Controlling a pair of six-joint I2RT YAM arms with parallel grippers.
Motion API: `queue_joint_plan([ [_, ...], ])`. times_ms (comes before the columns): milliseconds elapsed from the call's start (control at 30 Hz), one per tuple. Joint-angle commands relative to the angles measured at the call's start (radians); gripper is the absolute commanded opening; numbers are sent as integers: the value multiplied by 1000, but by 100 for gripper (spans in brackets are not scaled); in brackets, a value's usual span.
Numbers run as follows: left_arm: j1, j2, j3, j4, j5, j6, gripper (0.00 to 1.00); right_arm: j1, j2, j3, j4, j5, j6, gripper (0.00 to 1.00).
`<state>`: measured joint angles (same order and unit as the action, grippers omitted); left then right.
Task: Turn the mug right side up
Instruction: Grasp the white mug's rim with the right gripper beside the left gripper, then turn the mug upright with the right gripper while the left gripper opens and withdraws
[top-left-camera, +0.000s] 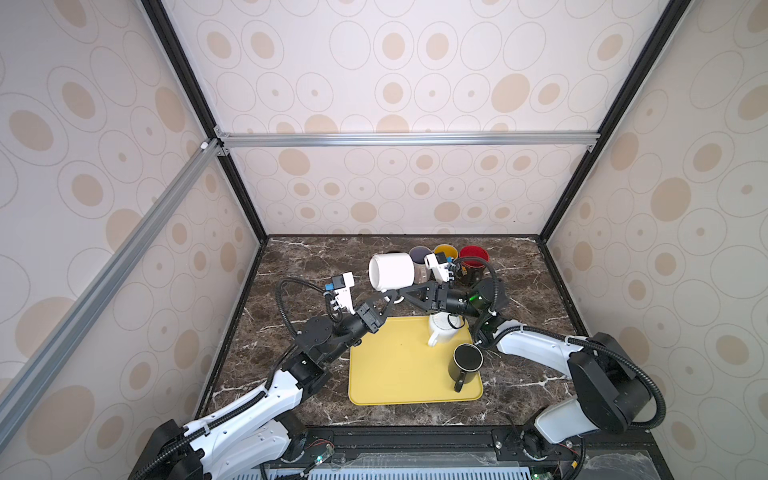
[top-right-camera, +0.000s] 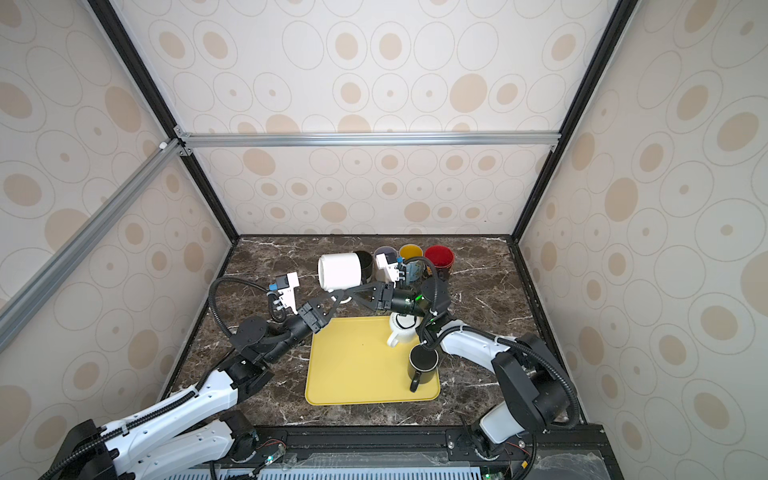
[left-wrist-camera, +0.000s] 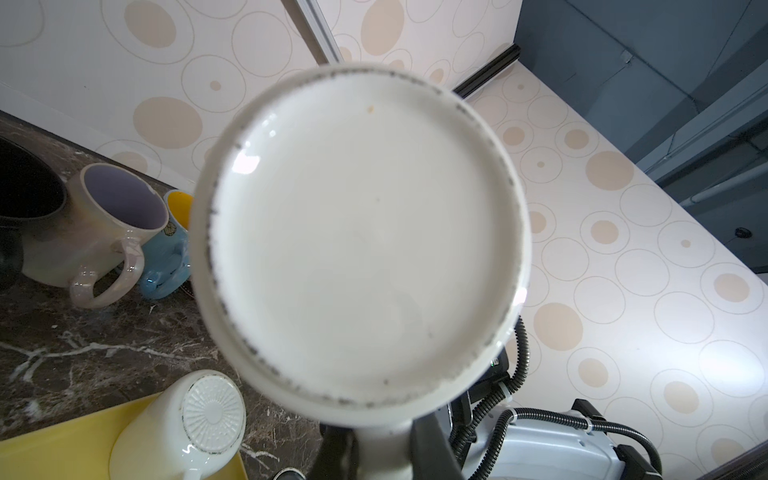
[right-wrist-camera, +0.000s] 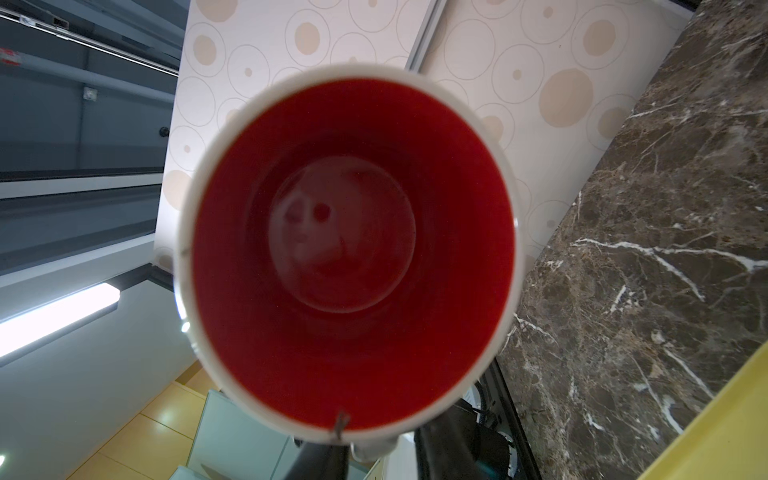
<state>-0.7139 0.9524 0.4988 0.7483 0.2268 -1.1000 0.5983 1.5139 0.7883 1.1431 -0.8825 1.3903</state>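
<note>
Cream wall panels (top-left-camera: 374, 83) printed with beige ovals, set in a black and aluminium frame (top-left-camera: 407, 139), close in three sides of the dark brown, white-veined marble worktop (top-left-camera: 291, 257).

Bare stone lies open on the outer side of the left gripper (top-left-camera: 388, 298) and beyond it to the back wall. The right gripper (top-left-camera: 405, 293) has a crowded far side. Four mugs stand there close together: a black mug, a beige mug (top-left-camera: 419, 252) lined lilac, a blue mug (left-wrist-camera: 166, 249) lined yellow, and a dark mug (top-left-camera: 473, 266) lined red.

The white mug (top-left-camera: 392, 272) hangs on its side in the air just beyond both grippers. Its glazed, speckle-ringed base faces the left wrist camera and its glossy red inside faces the right.

The left jaws are closed tight on its handle. The right jaws straddle the same handle, narrowly parted, and I cannot tell whether they press it.

Below and on the near side of the jaws lies a smooth yellow tray (top-left-camera: 395, 374) with rounded corners, mostly bare. It carries a cream mug (top-left-camera: 440, 334) and a glossy black mug (top-left-camera: 465, 361), both on the right gripper's side.
</note>
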Motion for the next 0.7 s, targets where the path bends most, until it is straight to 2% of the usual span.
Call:
queue_joint_plan([
  [0, -2, 11, 18, 137, 70, -20, 0, 21, 10, 57, 88, 4, 41, 28],
  [167, -1, 47, 17, 151, 91, -26, 0, 40, 23, 91, 58, 10, 28, 25],
  [267, -1, 55, 4, 167, 93, -36, 0, 40, 20, 88, 51, 40, 26, 4],
  [300, -2, 57, 3, 166, 94, -34, 0, 40, 18, 90, 47, 39, 22, 0],
  [467, 3, 58, 14, 105, 94, 1, 0, 42, 13, 97, 18, 46, 8, 0],
  [500, 5, 51, 20, 61, 83, 12, 19, 42, 8, 99, 4, 51, -1, 0],
  [533, 10, 34, 26, -18, 55, 19, 76, 42, -2, 97, -22, 63, -18, 0],
  [567, 14, 8, 31, -111, 16, 32, 100, 41, -18, 102, -65, 70, -42, 0],
  [667, 30, -98, 53, -410, -125, 103, 100, 42, -54, 138, -230, 68, -132, 0],
])
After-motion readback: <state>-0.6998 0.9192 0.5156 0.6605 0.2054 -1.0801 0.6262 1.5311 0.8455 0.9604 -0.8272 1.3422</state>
